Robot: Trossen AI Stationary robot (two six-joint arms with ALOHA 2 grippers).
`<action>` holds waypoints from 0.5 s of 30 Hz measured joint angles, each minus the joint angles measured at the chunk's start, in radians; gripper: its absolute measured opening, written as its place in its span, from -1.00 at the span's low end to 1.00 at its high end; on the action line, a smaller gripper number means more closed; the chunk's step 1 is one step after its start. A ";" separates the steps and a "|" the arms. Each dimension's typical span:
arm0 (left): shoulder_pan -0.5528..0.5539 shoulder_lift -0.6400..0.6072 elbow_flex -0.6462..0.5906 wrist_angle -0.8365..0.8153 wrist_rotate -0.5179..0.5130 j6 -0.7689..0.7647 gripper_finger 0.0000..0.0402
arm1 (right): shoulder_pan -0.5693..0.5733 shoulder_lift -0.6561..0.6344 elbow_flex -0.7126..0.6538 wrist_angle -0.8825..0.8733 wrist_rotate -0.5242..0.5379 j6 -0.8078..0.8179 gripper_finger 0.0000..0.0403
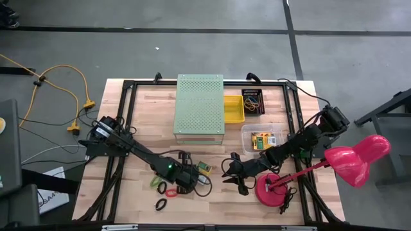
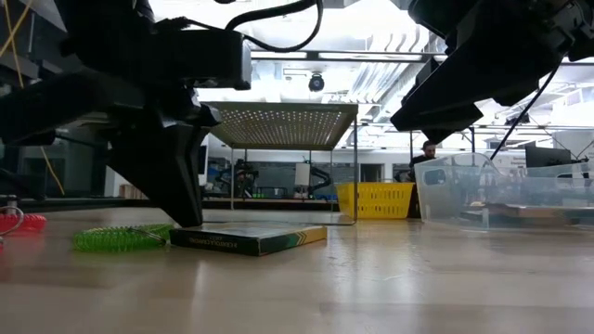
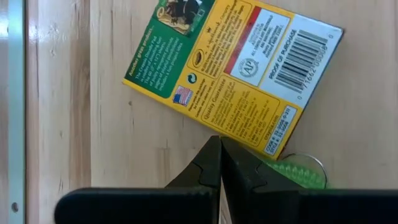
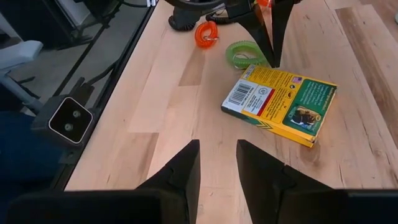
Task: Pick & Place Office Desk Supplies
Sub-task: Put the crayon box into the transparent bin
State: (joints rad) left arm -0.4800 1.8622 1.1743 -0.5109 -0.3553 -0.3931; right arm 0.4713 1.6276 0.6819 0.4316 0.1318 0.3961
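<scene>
Your left gripper (image 3: 219,163), fingers together, sits at the edge of the flat yellow-and-green cardboard crayon box (image 3: 233,71); right gripper (image 4: 217,165), fingers apart, faces it.

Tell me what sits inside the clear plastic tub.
The clear plastic tub holds a flat yellow-and-green crayon box. Anything beneath that box is covered.

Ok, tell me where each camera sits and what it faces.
High: overhead, straight down; both arms, crayon box.
Low: table height, level; left gripper shut beside the box.
Left wrist: down past shut fingers at box, green band.
Right wrist: past open right gripper; the same box.
</scene>
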 joint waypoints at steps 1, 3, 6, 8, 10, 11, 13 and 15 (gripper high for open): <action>0.000 0.000 0.000 0.005 0.000 0.000 -1.00 | 0.000 0.000 0.000 0.000 0.000 0.000 -0.54; 0.001 0.000 0.000 0.015 0.010 0.000 -1.00 | 0.000 0.000 0.000 0.000 0.000 0.000 -0.54; 0.000 0.000 0.000 0.032 0.018 0.000 -1.00 | 0.000 0.000 0.000 0.000 -0.002 0.020 -0.54; 0.000 0.000 0.000 0.044 0.020 0.001 -1.00 | 0.000 0.000 0.000 -0.003 -0.009 0.047 -0.54; 0.000 0.000 0.000 0.056 0.020 0.001 -1.00 | 0.000 0.000 0.000 -0.013 -0.022 0.080 -0.54; 0.000 0.000 0.000 0.058 0.021 0.001 -1.00 | 0.000 0.000 0.000 -0.017 -0.032 0.101 -0.54; 0.000 0.000 0.000 0.060 0.020 0.001 -1.00 | 0.000 0.000 0.000 -0.028 -0.039 0.151 -0.54; 0.001 0.004 0.000 0.066 0.020 0.002 -1.00 | 0.000 0.000 0.000 -0.039 -0.050 0.196 -0.54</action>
State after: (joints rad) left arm -0.4785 1.8657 1.1740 -0.4450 -0.3353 -0.3913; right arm 0.4713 1.6272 0.6819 0.3929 0.0821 0.5926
